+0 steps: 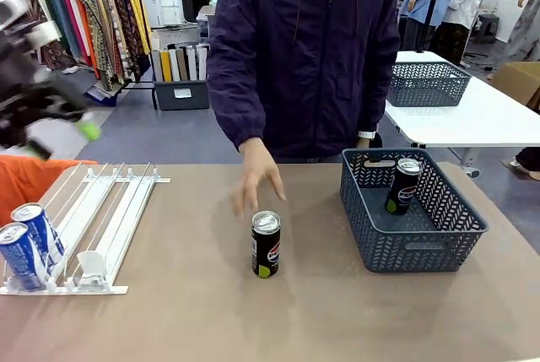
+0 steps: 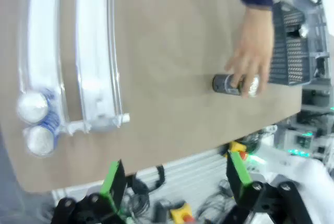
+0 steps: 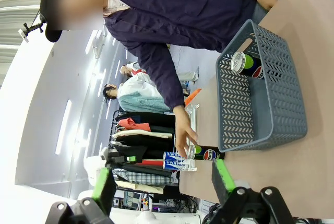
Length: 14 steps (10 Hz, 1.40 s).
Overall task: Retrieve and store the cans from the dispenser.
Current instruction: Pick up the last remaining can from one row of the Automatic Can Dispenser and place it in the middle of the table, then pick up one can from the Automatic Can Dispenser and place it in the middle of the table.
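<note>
Left end effector [image 2: 174,167] and right end effector [image 3: 163,171] both spread, empty; I log two blue cans [image 1: 25,244] at the dispenser's [image 1: 101,218] stopper end, one black can [image 1: 266,244] upright on the bench [image 1: 186,320] beside the person's hand [image 1: 257,181], which I could strike by reaching now.

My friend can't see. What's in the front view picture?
A black Pepsi can stands upright mid-table, with a person's hand close above it. To the right, a dark grey basket holds another black can; to the left, two blue cans sit at the near end of a white wire dispenser, with the blurred left gripper hanging above.
</note>
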Available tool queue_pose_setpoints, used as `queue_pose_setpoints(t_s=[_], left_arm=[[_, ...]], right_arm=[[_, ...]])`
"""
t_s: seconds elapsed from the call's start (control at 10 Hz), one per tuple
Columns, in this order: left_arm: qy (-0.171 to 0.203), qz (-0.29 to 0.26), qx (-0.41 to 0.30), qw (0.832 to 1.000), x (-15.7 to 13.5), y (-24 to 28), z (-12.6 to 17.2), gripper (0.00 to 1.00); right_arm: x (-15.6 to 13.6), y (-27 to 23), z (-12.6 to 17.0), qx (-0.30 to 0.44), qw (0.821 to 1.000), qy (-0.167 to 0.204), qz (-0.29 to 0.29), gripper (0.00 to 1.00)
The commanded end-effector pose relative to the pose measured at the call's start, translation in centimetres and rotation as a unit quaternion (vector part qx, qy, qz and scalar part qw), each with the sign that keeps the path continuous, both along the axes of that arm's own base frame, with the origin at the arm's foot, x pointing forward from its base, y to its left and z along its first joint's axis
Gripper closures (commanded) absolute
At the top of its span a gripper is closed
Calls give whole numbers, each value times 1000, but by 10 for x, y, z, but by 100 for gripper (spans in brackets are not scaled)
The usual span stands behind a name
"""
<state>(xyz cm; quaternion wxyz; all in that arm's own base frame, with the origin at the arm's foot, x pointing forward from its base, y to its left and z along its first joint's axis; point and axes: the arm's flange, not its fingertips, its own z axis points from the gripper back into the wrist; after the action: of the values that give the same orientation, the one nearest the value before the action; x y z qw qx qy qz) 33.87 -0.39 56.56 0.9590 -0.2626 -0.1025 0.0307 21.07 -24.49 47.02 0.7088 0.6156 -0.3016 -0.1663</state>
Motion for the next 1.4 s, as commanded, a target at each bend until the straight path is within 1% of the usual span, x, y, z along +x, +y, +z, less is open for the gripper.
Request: queue_pose_setpoints(t_s=[0.0,0.1,0.2,0.3,1.3], left_arm=[[23,69,-114,991,-2,55,-43,0],[20,82,-202,976,-6,71,-66,0],[27,99,-186,977,-6,70,-76,0],[31,73,-128,989,-13,81,-55,0],[31,73,-128,989,-13,81,-55,0]], right_arm=[[3,0,3,4,1000,-19,-3,0],[3,0,3,4,1000,-19,-3,0],[3,0,3,4,1000,-19,-3,0],[3,0,3,4,1000,-19,-3,0],[3,0,3,4,1000,-19,-3,0]])
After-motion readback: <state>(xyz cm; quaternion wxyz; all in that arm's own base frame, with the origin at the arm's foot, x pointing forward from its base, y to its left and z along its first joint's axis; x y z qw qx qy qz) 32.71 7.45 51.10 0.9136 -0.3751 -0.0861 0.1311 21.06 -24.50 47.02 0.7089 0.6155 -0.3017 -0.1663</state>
